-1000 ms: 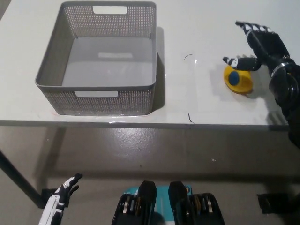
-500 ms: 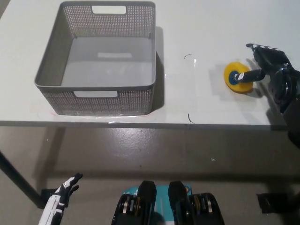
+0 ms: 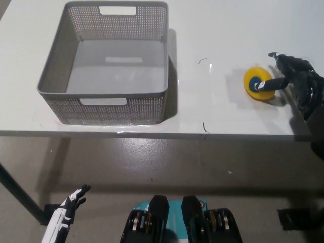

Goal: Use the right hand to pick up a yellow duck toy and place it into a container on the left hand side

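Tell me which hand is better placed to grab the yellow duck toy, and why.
The right hand. It is already at the yellow duck toy on the table's right side, one of its fingers lying across the toy. The left hand hangs low below the table edge, far from it.

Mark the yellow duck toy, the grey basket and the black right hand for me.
Yellow duck toy (image 3: 257, 84), head view: its yellow body beside the blue patch.
Grey perforated plastic basket (image 3: 104, 92), head view: its near rim.
Black right hand (image 3: 289, 72), head view: its middle, beside the toy.
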You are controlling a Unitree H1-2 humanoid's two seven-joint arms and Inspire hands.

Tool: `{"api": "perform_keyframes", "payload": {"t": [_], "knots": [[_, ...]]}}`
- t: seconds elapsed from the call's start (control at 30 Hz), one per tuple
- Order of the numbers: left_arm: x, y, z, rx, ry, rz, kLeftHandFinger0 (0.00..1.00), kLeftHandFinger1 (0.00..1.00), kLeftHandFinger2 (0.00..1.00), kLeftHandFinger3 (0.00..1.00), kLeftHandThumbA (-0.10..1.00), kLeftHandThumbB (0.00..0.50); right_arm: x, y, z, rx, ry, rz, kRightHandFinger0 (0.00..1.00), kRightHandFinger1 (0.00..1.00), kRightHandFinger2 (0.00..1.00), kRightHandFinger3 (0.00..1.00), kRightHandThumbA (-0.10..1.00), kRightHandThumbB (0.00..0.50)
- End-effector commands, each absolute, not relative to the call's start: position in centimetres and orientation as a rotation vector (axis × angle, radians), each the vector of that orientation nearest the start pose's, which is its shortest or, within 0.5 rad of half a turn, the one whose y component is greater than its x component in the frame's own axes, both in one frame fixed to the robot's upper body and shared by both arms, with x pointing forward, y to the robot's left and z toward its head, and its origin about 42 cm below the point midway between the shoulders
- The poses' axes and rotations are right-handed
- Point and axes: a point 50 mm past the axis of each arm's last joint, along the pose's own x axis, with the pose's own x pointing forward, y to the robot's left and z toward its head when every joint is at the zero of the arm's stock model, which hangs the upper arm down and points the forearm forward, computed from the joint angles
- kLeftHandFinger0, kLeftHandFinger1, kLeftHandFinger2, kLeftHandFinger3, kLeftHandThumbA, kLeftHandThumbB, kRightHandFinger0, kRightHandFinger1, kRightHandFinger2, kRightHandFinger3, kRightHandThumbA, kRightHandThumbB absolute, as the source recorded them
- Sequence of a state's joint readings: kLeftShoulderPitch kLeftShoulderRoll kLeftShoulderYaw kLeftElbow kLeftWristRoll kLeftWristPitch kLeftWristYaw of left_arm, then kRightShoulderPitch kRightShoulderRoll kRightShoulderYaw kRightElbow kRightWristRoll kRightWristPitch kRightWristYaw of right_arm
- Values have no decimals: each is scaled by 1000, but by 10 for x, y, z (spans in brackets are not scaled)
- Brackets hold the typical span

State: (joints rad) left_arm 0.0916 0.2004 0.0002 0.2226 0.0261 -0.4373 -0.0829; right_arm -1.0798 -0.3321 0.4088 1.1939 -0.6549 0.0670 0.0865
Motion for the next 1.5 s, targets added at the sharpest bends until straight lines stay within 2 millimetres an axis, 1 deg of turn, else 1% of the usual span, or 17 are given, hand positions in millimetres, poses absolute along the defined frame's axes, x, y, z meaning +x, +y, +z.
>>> {"api": "perform_keyframes", "payload": {"t": [0.0,0.73,0.8,0.83,0.9,0.93,1.0,1.03,1.07,1.1,1.17,1.2,1.23,1.3,1.33,1.43,1.47], "knots": [[245,290,58,266,-167,-116,1000,1000,1000,1000,1000,253,584,-252,282,-1265,158,147,1000,1000,1000,1000,891,500],[263,288,70,263,-207,-128,1000,1000,1000,1000,1000,236,580,-217,250,-1129,205,247,1000,1000,1000,1000,838,500],[263,288,70,259,-203,-126,1000,1000,1000,1000,1000,235,579,-215,246,-1133,218,261,1000,1000,1000,1000,793,488],[263,289,70,259,-201,-124,1000,1000,1000,1000,1000,243,578,-215,244,-1130,229,271,1000,1000,1000,1000,740,424],[263,290,71,259,-200,-124,1000,1000,1000,1000,1000,246,577,-215,240,-1148,246,291,1000,1000,1000,1000,705,412],[264,290,71,253,-201,-125,1000,1000,1000,1000,1000,246,576,-216,237,-1161,269,291,873,1000,1000,1000,570,362],[265,290,71,251,-207,-127,1000,1000,1000,1000,1000,238,574,-220,231,-1156,297,289,678,794,931,1000,296,328],[265,290,72,252,-210,-127,1000,1000,1000,1000,1000,237,574,-221,231,-1157,298,285,669,785,912,1000,257,325],[265,290,72,251,-211,-127,1000,1000,1000,1000,1000,238,573,-223,228,-1181,294,264,836,919,935,801,-54,245],[265,289,72,250,-211,-127,1000,1000,1000,1000,1000,239,573,-225,227,-1204,287,247,783,880,918,752,-91,257],[265,289,72,247,-210,-127,1000,1000,1000,1000,1000,239,572,-228,224,-1211,271,228,229,336,457,524,-100,209],[265,290,72,244,-208,-128,1000,1000,1000,1000,1000,240,571,-230,222,-1206,263,217,50,245,434,515,-100,190],[265,290,71,239,-209,-131,1000,1000,1000,1000,1000,232,570,-233,221,-1201,261,212,212,452,615,577,-100,183],[265,290,71,241,-209,-133,1000,1000,1000,1000,1000,232,570,-236,220,-1181,257,202,184,482,675,494,-100,190],[265,289,71,236,-204,-132,1000,1000,1000,1000,1000,238,570,-237,221,-1172,254,195,291,573,751,539,-100,192],[271,290,76,245,-212,-129,1000,1000,1000,1000,1000,237,573,-238,230,-1148,232,163,202,509,662,442,-100,186],[272,289,76,243,-215,-131,1000,1000,1000,1000,1000,238,573,-240,231,-1143,198,150,230,532,665,394,-100,212]]}}
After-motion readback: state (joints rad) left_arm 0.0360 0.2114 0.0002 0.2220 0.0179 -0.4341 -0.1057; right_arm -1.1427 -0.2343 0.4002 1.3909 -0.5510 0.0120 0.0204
